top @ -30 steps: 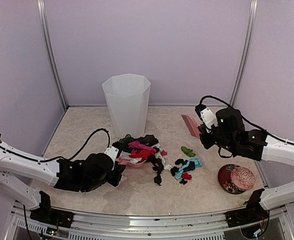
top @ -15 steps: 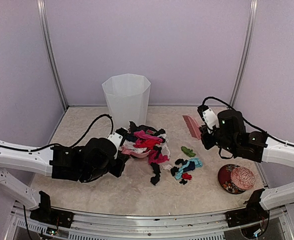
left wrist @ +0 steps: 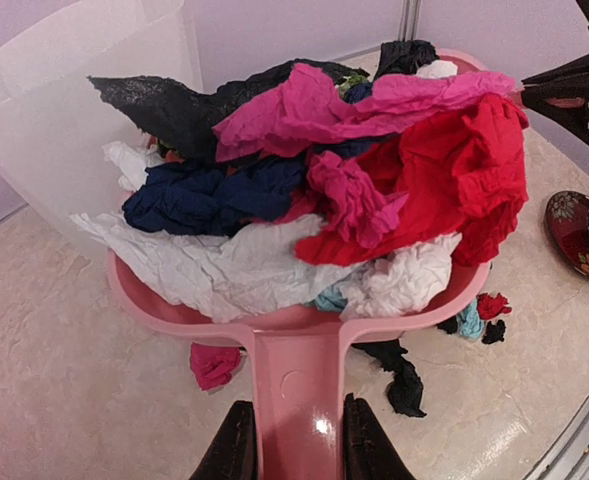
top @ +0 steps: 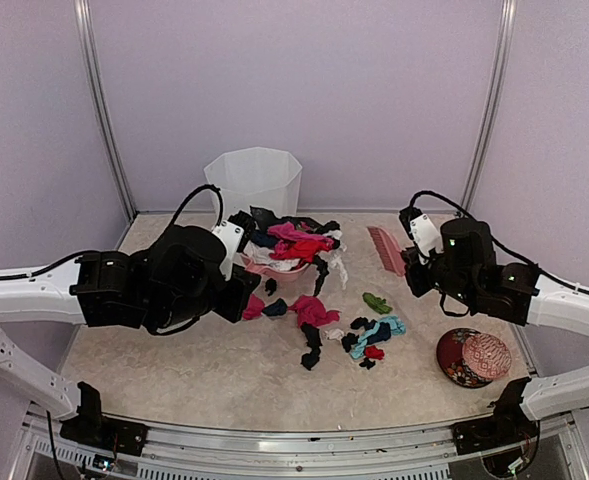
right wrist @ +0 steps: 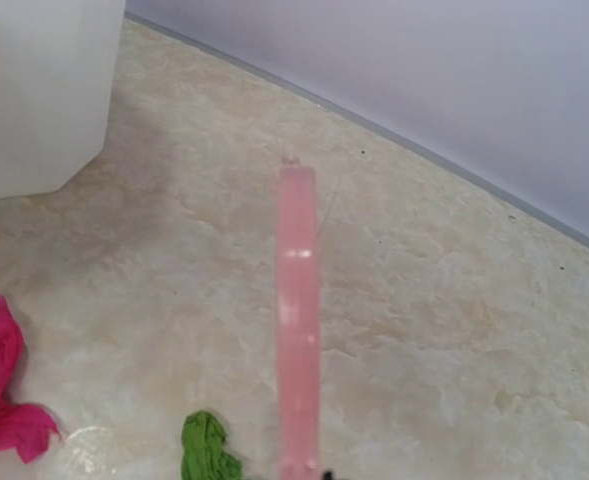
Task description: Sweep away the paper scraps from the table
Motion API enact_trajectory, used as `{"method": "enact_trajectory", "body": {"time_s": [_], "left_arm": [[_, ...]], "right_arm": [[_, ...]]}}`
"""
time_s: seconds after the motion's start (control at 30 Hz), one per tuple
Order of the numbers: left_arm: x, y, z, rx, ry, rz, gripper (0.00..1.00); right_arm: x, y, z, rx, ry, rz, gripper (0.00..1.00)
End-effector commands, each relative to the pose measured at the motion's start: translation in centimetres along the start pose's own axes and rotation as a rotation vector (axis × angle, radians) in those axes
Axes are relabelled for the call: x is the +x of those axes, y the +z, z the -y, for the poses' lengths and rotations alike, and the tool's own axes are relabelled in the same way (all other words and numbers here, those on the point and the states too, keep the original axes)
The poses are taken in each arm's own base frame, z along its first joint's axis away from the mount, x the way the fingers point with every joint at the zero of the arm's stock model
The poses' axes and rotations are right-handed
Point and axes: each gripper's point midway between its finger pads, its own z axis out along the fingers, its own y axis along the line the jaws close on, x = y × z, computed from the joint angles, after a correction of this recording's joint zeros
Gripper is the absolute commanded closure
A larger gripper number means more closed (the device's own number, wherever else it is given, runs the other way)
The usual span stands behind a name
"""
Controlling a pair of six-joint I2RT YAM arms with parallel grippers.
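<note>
From above, my left hand [top: 239, 280] is clamped on the handle of the pink dustpan [top: 272, 268], raised at centre frame beside the white bin [top: 252, 178], I judge for tipping. Paper scraps [top: 296, 240] are heaped in it, and more lie lower centre on the tabletop [top: 174, 370]. My right hand [top: 406, 265], mid-right, is closed on the pink brush [top: 384, 248], held clear.

Left wrist: both fingers [left wrist: 236, 445] pinch the handle at bottom centre, with the pan roughly level so the heap stays in.

Right wrist: the brush runs up the centre, and a green scrap [right wrist: 206, 447] lies at lower left.

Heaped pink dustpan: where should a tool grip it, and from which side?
Grip the pink dustpan by its flat, straight handle, coming from the rear, opposite the open lip, pinching across its narrow edges, as the left tool does. The paper scraps heap the pan, so only the handle is bare.
</note>
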Motion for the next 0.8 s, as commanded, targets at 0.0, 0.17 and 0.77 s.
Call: {"method": "enact_trajectory", "body": {"time_s": [0.0,0.17,0.77], "left_arm": [[-3.3,-2.0,-0.5,-0.004,-0.001,0.049,1.0],[-5.8,-2.5,-1.7,-0.021,-0.03,0.064,1.0],[-14.7,0.1,-7.7,-0.08,-0.129,0.131,1.0]], "right_arm": [[-1.5,-0.5,0.7,0.007,0.033,0.057,1.0],[-1.5,-0.3,0.4,-0.009,0.036,0.062,1.0],[-0.8,-0.2,-0.2,-0.034,0.074,0.065,1.0]]}}
